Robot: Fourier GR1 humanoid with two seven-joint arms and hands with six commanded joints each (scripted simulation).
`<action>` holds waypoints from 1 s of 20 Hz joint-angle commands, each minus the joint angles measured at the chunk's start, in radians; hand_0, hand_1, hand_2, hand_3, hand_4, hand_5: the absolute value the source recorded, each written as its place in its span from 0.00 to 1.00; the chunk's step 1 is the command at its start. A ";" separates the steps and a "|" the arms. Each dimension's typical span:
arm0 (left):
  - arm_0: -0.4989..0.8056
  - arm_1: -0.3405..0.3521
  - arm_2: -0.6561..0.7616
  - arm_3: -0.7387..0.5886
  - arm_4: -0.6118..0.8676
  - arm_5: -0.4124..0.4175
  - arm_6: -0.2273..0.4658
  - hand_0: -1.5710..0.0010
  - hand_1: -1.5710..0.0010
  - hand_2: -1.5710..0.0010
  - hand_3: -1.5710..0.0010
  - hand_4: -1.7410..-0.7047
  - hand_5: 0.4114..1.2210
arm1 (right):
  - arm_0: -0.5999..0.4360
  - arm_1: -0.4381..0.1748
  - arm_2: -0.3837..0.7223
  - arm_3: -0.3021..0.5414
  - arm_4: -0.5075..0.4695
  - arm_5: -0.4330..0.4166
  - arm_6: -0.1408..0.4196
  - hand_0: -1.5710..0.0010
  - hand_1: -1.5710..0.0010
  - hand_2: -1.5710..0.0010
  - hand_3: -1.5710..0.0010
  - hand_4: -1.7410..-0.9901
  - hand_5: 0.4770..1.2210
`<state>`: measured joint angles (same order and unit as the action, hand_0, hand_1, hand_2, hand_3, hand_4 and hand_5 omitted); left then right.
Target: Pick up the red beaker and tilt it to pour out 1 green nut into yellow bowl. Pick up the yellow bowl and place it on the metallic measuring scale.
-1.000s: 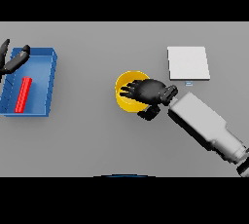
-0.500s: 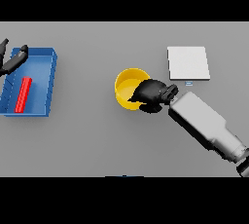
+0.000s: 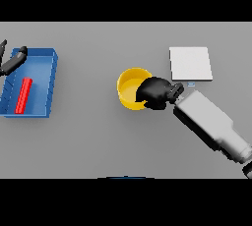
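Grey and flat, the bench (image 3: 98, 141) carries everything in this scene, and nearest to the robot the right arm reaches in from the lower right toward the middle. Its right hand (image 3: 156, 92) sits on the right-hand rim of the yellow bowl (image 3: 130, 88), the dark fingers curled over that edge so the hand appears to be gripping the bowl's wall. The bowl looks small, rigid and light, with a smooth side that could slip; a pinch across the rim, thumb on one face of the wall and fingers on the other, seems the sensible hold, and keeping it level should matter if the nut is inside, though I cannot tell whether anything lies in it. Just beyond the hand and to its right lies the metallic measuring scale (image 3: 191, 63), a pale square plate, near the bowl but apart from it, so the carry ought to be short. Well away on the left stands a blue tray (image 3: 48, 72) holding a red object (image 3: 23, 95), long and lying flat. At the far left edge the left hand (image 3: 13, 61) shows only in part, and its fingers look loosely straight, holding nothing.
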<state>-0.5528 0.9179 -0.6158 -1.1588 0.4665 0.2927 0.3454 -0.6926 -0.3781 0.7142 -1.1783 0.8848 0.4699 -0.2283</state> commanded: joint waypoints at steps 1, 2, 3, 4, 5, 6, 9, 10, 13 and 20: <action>-0.003 -0.009 -0.004 -0.008 -0.001 0.008 0.006 1.00 1.00 1.00 1.00 0.99 0.35 | -0.003 0.007 -0.010 -0.008 -0.009 0.007 0.026 0.02 0.02 0.16 0.16 0.02 0.99; -0.010 -0.005 -0.002 -0.007 -0.002 0.009 0.013 1.00 1.00 1.00 1.00 0.99 0.35 | -0.007 0.006 -0.020 -0.019 -0.020 0.019 0.025 0.02 0.02 0.15 0.15 0.01 0.99; -0.007 -0.006 -0.001 -0.002 -0.003 0.009 0.005 1.00 1.00 1.00 1.00 0.99 0.35 | -0.004 -0.012 -0.031 -0.036 -0.027 0.032 0.018 0.01 0.02 0.15 0.15 0.01 0.99; -0.009 -0.002 0.004 -0.003 0.000 0.010 0.008 1.00 1.00 1.00 1.00 0.98 0.35 | -0.002 -0.023 -0.048 -0.059 -0.037 0.048 0.038 0.01 0.01 0.14 0.16 0.01 0.99; -0.004 0.003 0.003 -0.010 0.003 0.004 0.007 1.00 1.00 1.00 1.00 0.98 0.35 | -0.002 -0.034 -0.060 -0.071 -0.045 0.058 0.042 0.01 0.01 0.12 0.18 0.01 0.99; -0.002 0.003 0.003 -0.007 0.001 0.006 0.003 1.00 1.00 1.00 1.00 0.98 0.35 | 0.000 -0.046 -0.071 -0.097 -0.047 0.067 0.059 0.01 0.01 0.10 0.20 0.01 1.00; -0.013 -0.006 -0.007 0.004 -0.006 -0.005 0.014 1.00 1.00 1.00 1.00 0.99 0.34 | -0.017 -0.080 -0.122 -0.143 -0.068 0.084 0.071 0.00 0.00 0.09 0.24 0.00 1.00; -0.006 0.003 -0.005 0.002 -0.007 -0.008 0.003 1.00 1.00 1.00 1.00 0.99 0.34 | -0.014 -0.092 -0.135 -0.154 -0.065 0.080 0.094 0.00 0.00 0.07 0.25 0.00 1.00; -0.011 -0.001 -0.004 -0.013 -0.004 0.001 0.012 1.00 1.00 1.00 1.00 0.99 0.34 | 0.021 -0.121 -0.148 -0.209 -0.072 0.085 0.100 0.01 0.00 0.04 0.26 0.00 1.00; -0.002 0.008 -0.001 -0.033 -0.001 0.016 0.024 1.00 1.00 1.00 1.00 0.98 0.38 | 0.003 -0.173 -0.219 -0.131 -0.048 0.006 0.095 0.00 0.00 0.02 0.27 0.00 1.00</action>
<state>-0.5549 0.9259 -0.6167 -1.1920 0.4654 0.3085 0.3691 -0.6885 -0.5511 0.4951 -1.3089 0.8382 0.4757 -0.1276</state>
